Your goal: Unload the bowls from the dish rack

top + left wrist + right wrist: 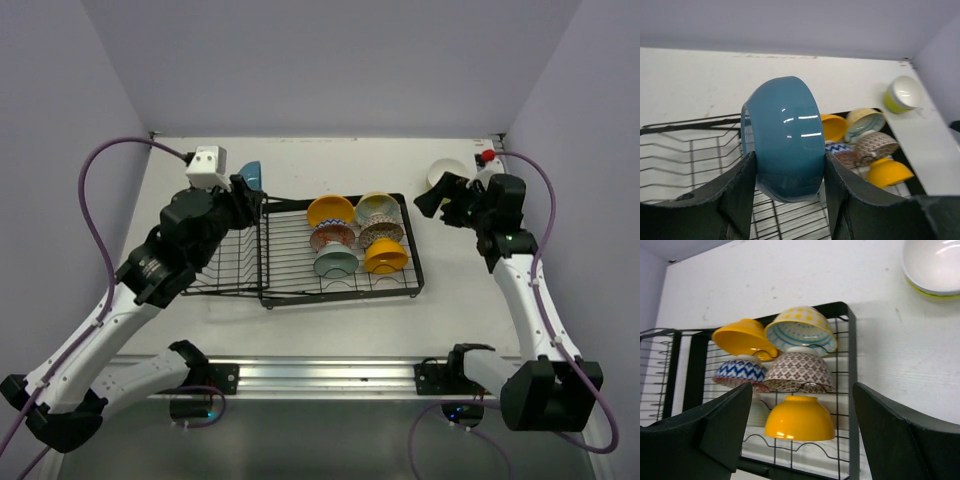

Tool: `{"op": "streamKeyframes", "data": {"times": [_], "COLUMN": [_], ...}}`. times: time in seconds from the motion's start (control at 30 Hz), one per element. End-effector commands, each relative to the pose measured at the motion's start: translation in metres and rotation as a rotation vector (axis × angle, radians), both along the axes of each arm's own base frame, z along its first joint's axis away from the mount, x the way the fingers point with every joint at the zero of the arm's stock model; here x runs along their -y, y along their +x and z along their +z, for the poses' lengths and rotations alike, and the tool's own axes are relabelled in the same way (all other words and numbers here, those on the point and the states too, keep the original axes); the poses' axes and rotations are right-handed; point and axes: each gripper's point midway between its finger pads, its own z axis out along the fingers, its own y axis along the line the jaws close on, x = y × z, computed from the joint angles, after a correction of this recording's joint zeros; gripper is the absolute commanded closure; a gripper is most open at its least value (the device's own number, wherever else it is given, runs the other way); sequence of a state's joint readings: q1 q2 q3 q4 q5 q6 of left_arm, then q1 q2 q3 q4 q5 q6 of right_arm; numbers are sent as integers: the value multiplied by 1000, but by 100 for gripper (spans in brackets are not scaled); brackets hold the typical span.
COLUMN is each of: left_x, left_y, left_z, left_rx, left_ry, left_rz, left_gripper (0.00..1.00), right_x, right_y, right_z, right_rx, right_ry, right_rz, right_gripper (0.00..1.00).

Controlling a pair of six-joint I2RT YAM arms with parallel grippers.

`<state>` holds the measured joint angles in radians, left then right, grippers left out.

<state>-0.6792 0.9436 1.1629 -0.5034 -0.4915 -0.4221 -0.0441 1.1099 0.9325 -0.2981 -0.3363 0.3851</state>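
Blue bowl [785, 137] is clamped between left fingers [737, 200]; right fingers [715, 430] gape wide, empty.

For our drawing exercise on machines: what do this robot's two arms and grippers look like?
The left arm and right arm have white links with black joints. The left gripper and right gripper are black, with two broad wedge-shaped fingers. A purple cable loops from each arm.

A white tabletop [330, 165] lies enclosed by pale lavender walls [330, 60]. A small red button [487, 156] sits at its far right corner. A metal rail [330, 375] runs along the near edge.
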Motion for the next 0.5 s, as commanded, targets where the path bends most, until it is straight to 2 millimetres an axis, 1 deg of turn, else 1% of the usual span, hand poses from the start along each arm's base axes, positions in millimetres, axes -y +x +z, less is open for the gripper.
{"op": "streamKeyframes", "data": {"times": [0.0, 0.03, 0.07, 0.13, 0.17, 0.2, 0.23, 0.27, 0.3, 0.33, 0.37, 0.4, 0.43, 0.47], "left_x": [53, 61, 72, 86, 96, 101, 106, 111, 114, 115, 118, 121, 122, 124], "left_y": [-7, -10, -18, -25, -32, -35, -39, -45, -46, -48, -52, -53, -54, -55], "left_z": [52, 60, 62, 62, 60, 49, 62, 60, 47, 53, 51, 44, 47, 46], "left_rx": [179, 211, 208, 226, 213, 197, 262, 265, 253, 284, 279, 267, 282, 273], "left_ry": [-168, -201, -240, -289, -325, -336, -368, -388, -396, -416, -430, -436, -451, -465], "left_rz": [-295, -339, -415, -494, -559, -591, -630, -676, -692, -707, -731, -746, -758, -768], "left_gripper": [60, 60, 60, 60, 60, 60, 60, 60, 60, 60, 60, 60, 59, 59], "right_x": [-29, -43, -56, -72, -83, -95, -101, -116, -124, -130, -140, -143, -147, -156], "right_y": [-3, -7, -11, -20, -23, -29, -34, -38, -44, -46, -52, -52, -53, -58], "right_z": [36, 37, 46, 49, 62, 70, 70, 88, 94, 99, 102, 103, 104, 109], "right_rx": [149, 157, 187, 189, 241, 246, 249, 321, 319, 332, 334, 336, 337, 349], "right_ry": [53, 73, 101, 151, 180, 253, 291, 329, 378, 386, 392, 393, 398, 418], "right_rz": [123, 167, 209, 271, 308, 340, 359, 413, 439, 455, 486, 493, 504, 541], "right_gripper": [15, 15, 15, 15, 15, 15, 15, 15, 15, 15, 14, 14, 14, 14]}}
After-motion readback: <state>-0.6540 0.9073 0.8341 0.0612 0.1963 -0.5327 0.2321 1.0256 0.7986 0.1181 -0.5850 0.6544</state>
